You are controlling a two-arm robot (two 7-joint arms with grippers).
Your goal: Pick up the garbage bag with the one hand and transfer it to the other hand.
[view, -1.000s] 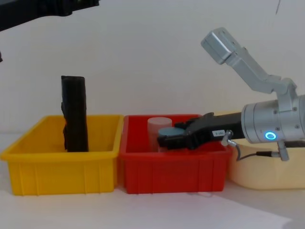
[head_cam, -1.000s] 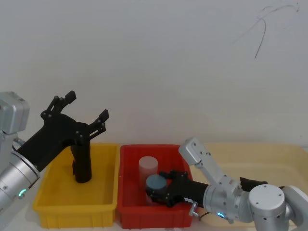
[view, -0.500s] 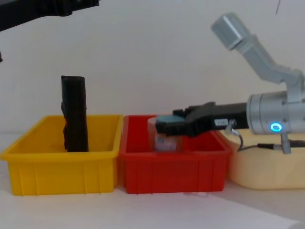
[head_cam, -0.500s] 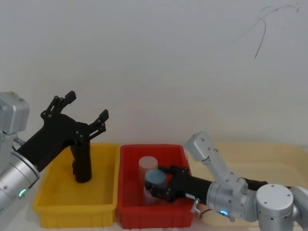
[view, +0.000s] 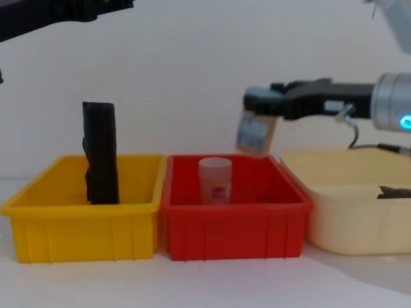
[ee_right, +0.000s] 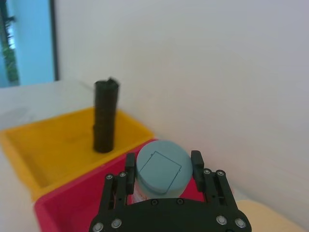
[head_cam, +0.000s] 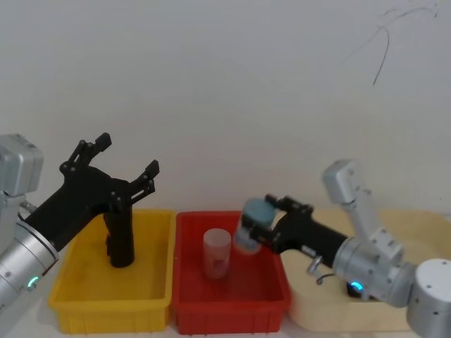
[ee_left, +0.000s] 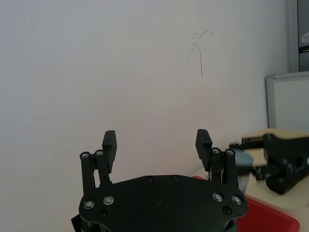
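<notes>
**Bag upright in yellow bin, right gripper holding a jar**

Bag (head_cam: 120,239) stands upright in the yellow bin (head_cam: 74,299), below and just behind the left gripper (head_cam: 127,156), whose fingers (head_cam: 150,171) are spread wide, not touching it. Right gripper (head_cam: 255,224) is clamped on a blue-lidded jar (view: 255,130) above the red bin (view: 232,221), well apart from the bag.
</notes>
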